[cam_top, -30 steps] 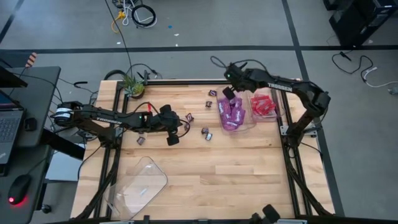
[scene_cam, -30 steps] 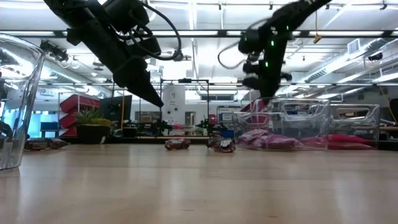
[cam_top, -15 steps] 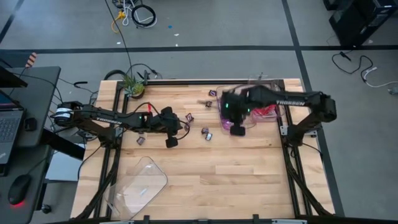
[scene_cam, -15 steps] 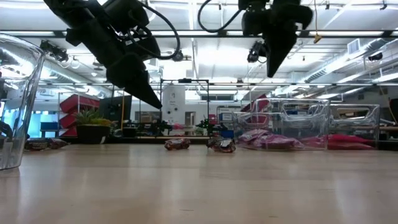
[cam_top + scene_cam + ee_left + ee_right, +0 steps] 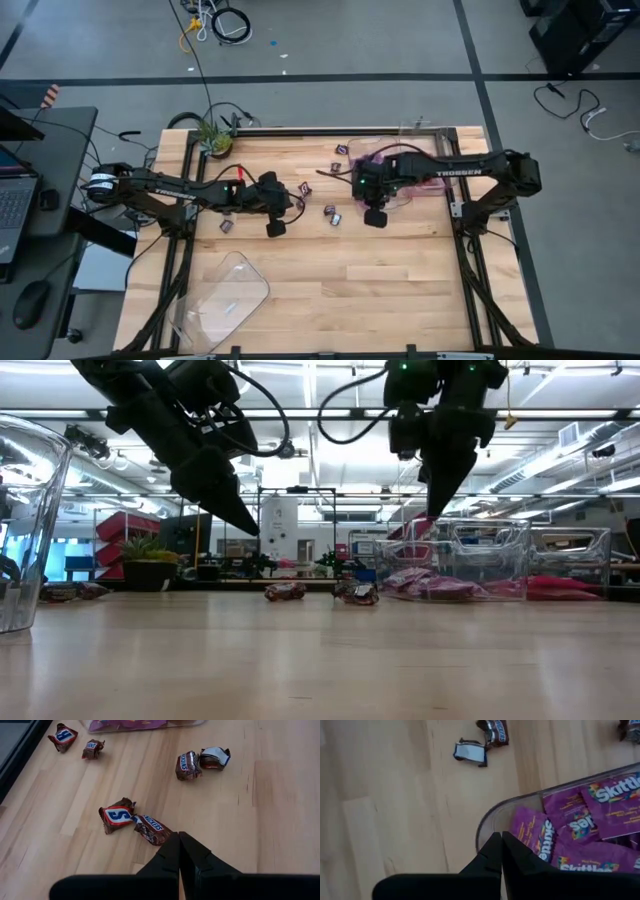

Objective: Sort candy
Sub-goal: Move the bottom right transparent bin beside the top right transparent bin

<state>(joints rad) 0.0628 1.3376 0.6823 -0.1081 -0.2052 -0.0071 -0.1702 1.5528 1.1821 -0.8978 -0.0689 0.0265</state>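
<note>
The left claw hangs above the bench left of centre, its fingers pressed together and holding nothing. In the left wrist view the tips sit just over a pair of brown candies that touch each other — one with a red face, one a dark bar. A second brown pair lies farther on, and two more small pieces lie near the bench edge beside a clear tray.

The right claw is out over the middle of the bench, just beside the near corner of the purple tray. Its fingers are together too, empty. In the right wrist view the tips hover at the rounded rim of that tray, with purple packets piled inside; a brown piece and a white-faced one lie on the wood beyond.

From above, the loose brown candies are scattered between the two claws, with a few more up by the far edge and one just on the near side of the left arm. A red tray is mostly hidden under the right arm. An empty clear tray sits at the near left corner, and a small plant stands at the far left corner.

In the low view both claws hang well clear of the wood — the right one above the purple tray — and two brown candies rest on the bench between them.
</note>
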